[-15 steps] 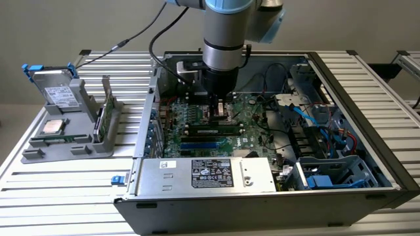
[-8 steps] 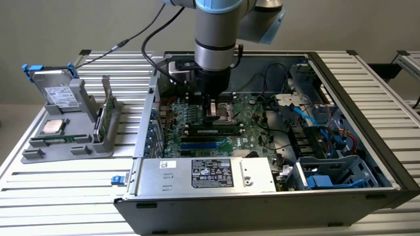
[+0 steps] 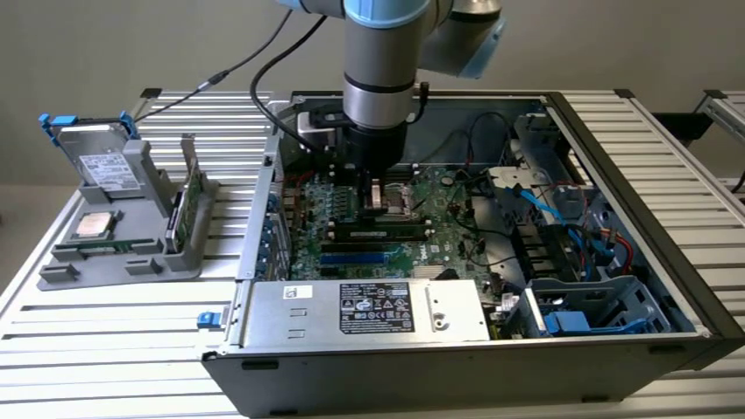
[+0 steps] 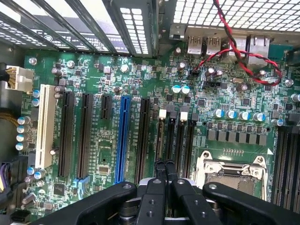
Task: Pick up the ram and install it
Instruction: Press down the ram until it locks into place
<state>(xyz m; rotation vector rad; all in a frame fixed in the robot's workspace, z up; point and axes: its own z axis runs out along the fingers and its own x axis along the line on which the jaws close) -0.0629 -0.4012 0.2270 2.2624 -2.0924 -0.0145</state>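
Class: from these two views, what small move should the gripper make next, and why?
Probably lift straight up. The black gripper is shut with nothing visible between its fingers, low over the green motherboard's black slots, while a thin green stick stands in the grey holder.

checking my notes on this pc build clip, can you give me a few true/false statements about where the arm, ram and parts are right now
1. The gripper is shut above the motherboard inside the open computer case. True.
2. The gripper is hovering over the grey parts holder outside the case. False: it is inside the case, over the motherboard.
3. A ram stick lies across the motherboard just in front of the gripper in the exterior view. True.
4. The processor chip sits on the grey parts holder at the exterior view's left. True.
5. The processor socket on the motherboard has a fan mounted on it. False: its metal frame is bare and uncovered.
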